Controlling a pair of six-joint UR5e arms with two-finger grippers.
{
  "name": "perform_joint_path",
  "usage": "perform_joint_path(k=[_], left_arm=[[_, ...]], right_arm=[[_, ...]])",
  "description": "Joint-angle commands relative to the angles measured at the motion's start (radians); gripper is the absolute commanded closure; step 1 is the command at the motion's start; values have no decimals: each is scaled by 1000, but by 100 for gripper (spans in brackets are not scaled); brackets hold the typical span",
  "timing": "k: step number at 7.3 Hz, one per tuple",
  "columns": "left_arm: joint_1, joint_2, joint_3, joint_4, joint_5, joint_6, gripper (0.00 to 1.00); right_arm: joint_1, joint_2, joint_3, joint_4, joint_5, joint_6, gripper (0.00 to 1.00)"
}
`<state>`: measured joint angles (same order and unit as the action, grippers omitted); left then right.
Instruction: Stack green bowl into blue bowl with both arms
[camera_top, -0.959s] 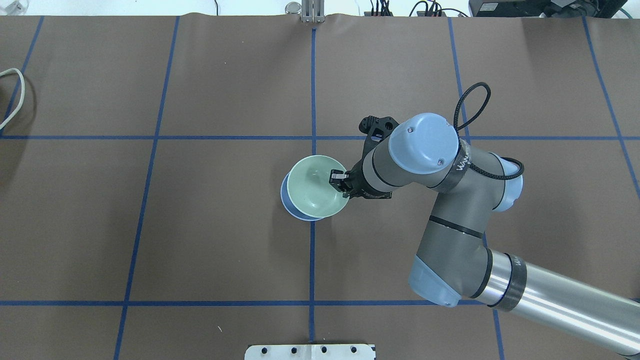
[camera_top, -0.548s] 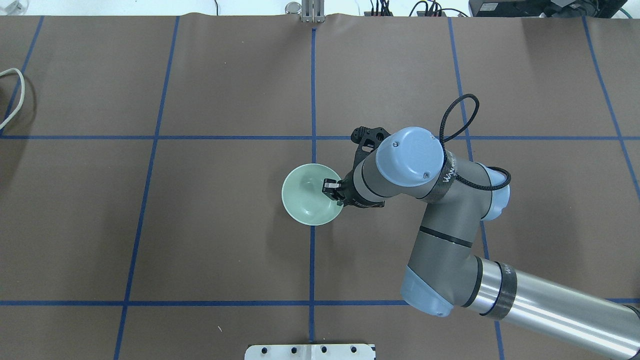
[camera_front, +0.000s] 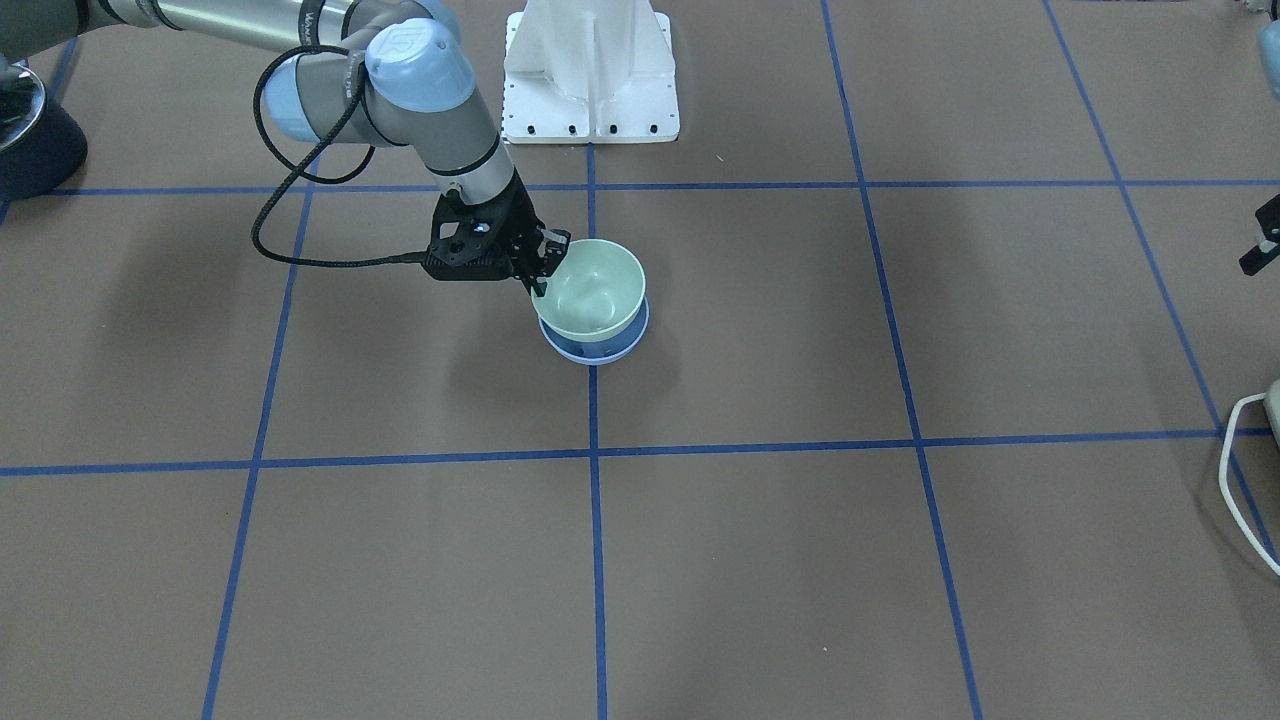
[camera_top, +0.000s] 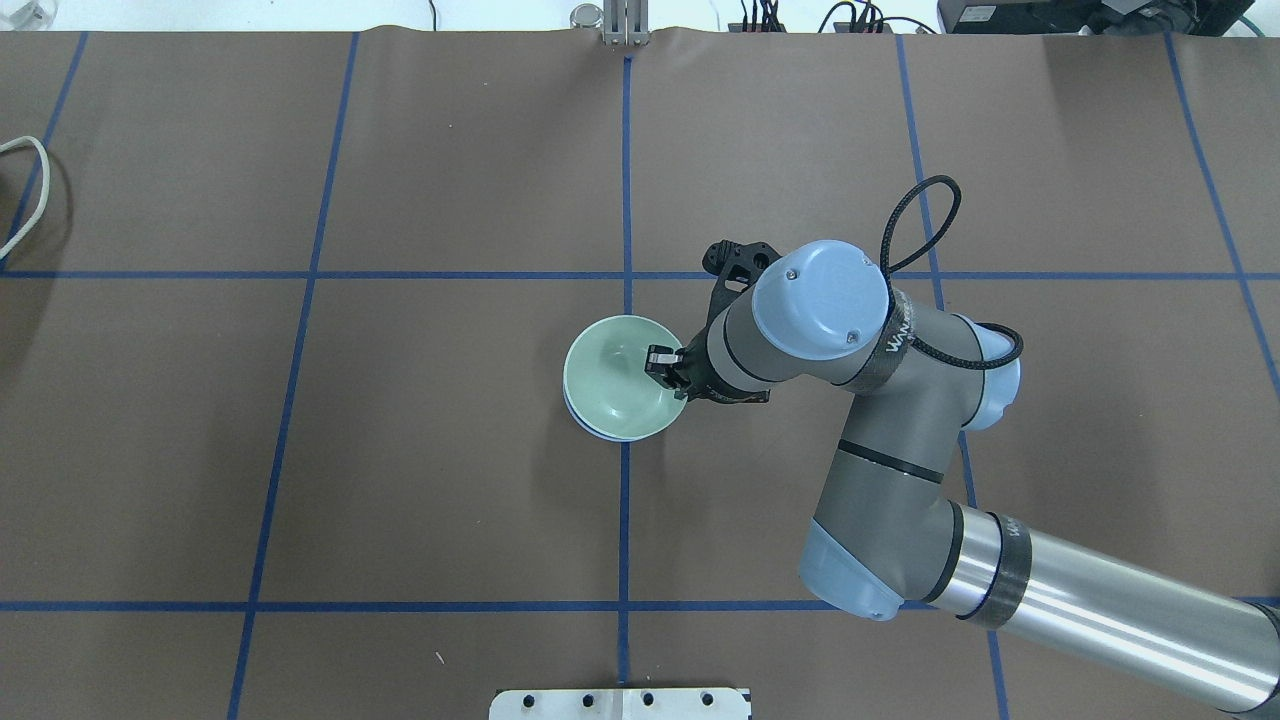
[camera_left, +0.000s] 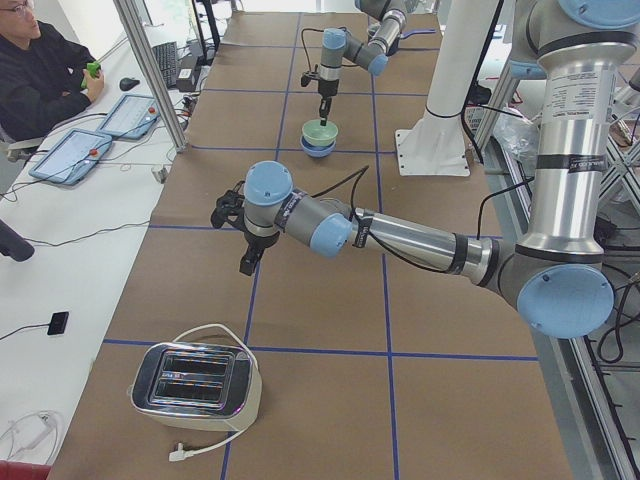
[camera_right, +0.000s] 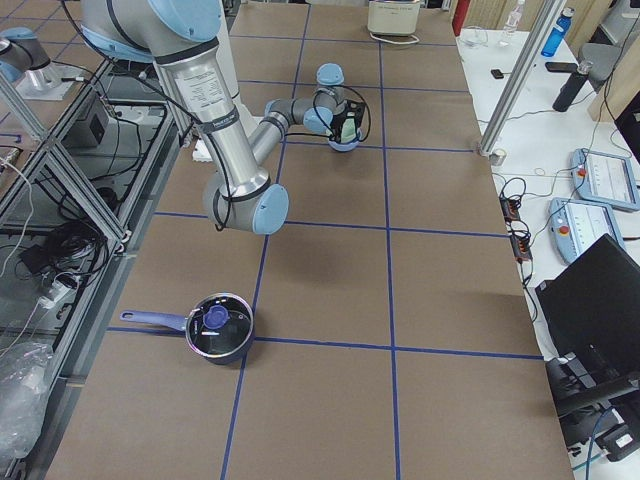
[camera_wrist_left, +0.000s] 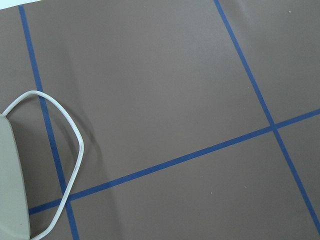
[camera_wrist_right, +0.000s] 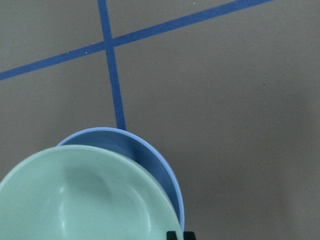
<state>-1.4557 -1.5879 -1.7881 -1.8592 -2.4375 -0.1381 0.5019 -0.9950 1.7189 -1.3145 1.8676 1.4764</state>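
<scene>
The green bowl is held tilted just above the blue bowl, of which only a thin sliver shows past it. In the front view the green bowl covers most of the blue bowl. My right gripper is shut on the green bowl's right rim, one finger inside. The right wrist view shows the green bowl overlapping the blue bowl. My left gripper hangs above the table near the toaster, far from the bowls. I cannot tell whether it is open.
A toaster with a white cord stands at the table's left end. A lidded pot sits at the right end. The white pedestal base is behind the bowls. An operator sits beside the table.
The right arm has moved the green bowl left and toward the robot, from offset over the blue bowl to nearly centred on it. The grip on the rim is unchanged.
</scene>
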Motion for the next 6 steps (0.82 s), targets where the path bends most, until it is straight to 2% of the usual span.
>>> perform_joint_path(k=[1,6], left_arm=[[0,0,-1,0,0,0,3],[2,0,1,5,0,0,3]], right_arm=[[10,30,-34,0,1,-2,100],[26,33,-53,0,9,-7,100]])
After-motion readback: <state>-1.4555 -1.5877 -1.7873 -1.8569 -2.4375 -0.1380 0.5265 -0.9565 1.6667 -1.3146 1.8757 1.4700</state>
